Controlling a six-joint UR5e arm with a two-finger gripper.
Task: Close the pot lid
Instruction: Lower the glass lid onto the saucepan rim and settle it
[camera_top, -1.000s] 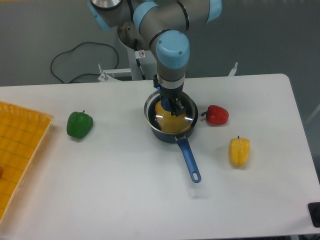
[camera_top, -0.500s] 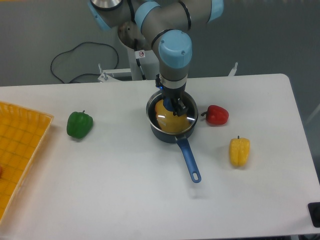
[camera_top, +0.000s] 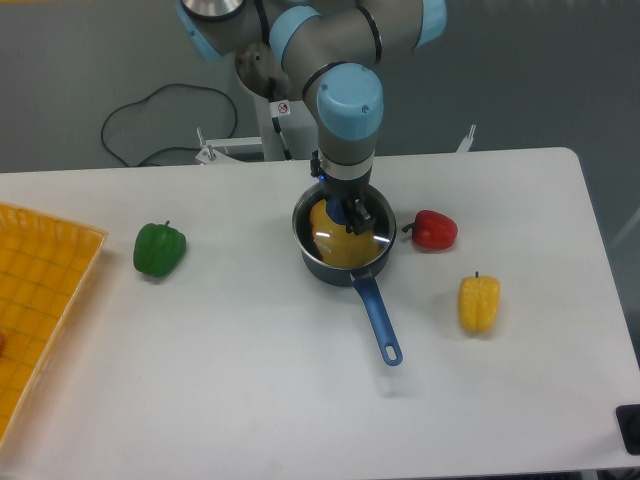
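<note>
While the arm's two-finger gripper (camera_top: 351, 212) hangs over the small dark saucepan (camera_top: 330, 268) with its long blue handle, its fingers pinch the blue knob of the round clear glass lid (camera_top: 343, 232), which lies over the pan's mouth, something yellow beneath. Around them lie 3 peppers: 1 green (camera_top: 159, 249), 1 red (camera_top: 433, 230), 1 yellow (camera_top: 478, 302). 1 orange tray (camera_top: 40, 300) sits left. Since half a second earlier, nothing visibly shifted.
</note>
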